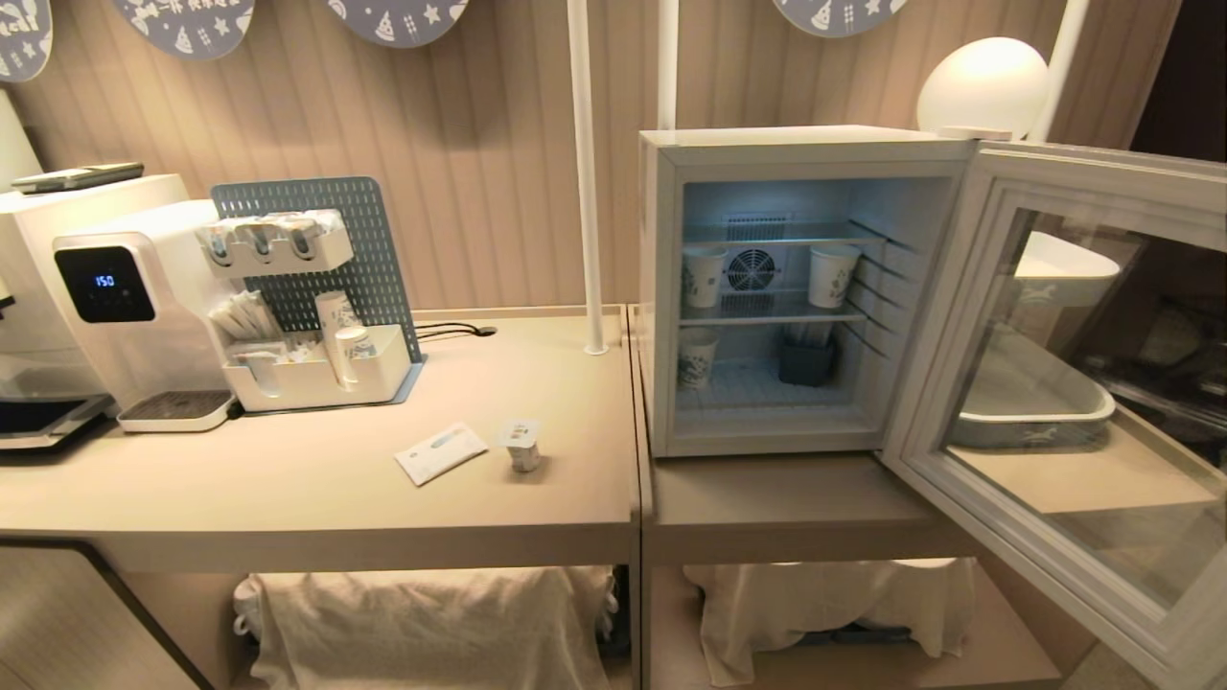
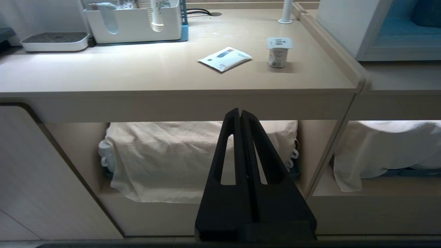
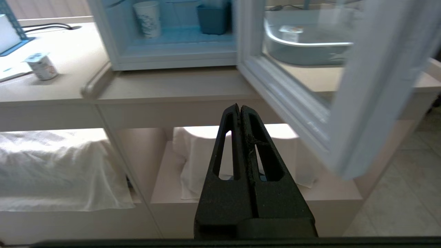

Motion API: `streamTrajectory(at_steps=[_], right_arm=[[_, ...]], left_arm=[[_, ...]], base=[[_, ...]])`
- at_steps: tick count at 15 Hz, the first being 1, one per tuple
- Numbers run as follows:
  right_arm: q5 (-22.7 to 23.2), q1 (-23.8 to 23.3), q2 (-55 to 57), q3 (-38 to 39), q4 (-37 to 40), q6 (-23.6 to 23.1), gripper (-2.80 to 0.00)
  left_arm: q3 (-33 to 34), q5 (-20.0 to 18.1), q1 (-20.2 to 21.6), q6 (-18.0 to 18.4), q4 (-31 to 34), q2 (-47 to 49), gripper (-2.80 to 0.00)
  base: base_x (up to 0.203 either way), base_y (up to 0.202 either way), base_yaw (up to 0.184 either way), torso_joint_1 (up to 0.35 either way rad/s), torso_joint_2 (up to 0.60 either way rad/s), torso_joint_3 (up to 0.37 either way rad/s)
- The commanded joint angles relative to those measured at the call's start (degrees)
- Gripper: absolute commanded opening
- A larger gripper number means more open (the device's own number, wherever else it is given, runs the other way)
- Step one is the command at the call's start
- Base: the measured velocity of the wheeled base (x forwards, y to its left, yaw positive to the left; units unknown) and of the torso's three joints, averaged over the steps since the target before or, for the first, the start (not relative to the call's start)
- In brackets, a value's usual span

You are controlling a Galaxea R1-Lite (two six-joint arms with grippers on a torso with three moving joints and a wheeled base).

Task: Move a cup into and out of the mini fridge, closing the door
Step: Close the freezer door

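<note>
The cup (image 1: 522, 445) sits on the counter (image 1: 288, 489) beside a packet (image 1: 441, 451) — mini fridge (image 1: 661, 287) door (image 1: 1074, 383) swung wide, its far edge cut off. Both grippers — left gripper (image 2: 240, 112), right gripper (image 3: 239, 107) — hang below counter level, fingers pressed together, empty.

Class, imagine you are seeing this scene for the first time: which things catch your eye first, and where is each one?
The mini fridge stands lit on the lower counter at the right, its glass door swung wide open. The small foil-lidded cup stands alone on the left counter beside a flat white packet. Paper cups stand on the fridge's shelves.
</note>
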Motion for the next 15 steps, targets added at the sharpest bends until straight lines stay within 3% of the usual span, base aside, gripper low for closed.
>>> streamTrajectory(at_steps=[1,15], right_arm=[[0.0,0.0,0.1,0.0,0.0,0.0,-2.8],[0.0,-0.1,0.1,0.0,0.0,0.0,-2.8]], left_arm=[[0.0,0.0,0.0,0.0,0.1,0.1,-2.8],[0.0,0.0,0.0,0.0,0.0,0.1,-2.8]], base=[[0.0,-0.198,0.001,0.002,0.0,0.0],[0.0,-0.193,-0.001,0.003,0.0,0.003]])
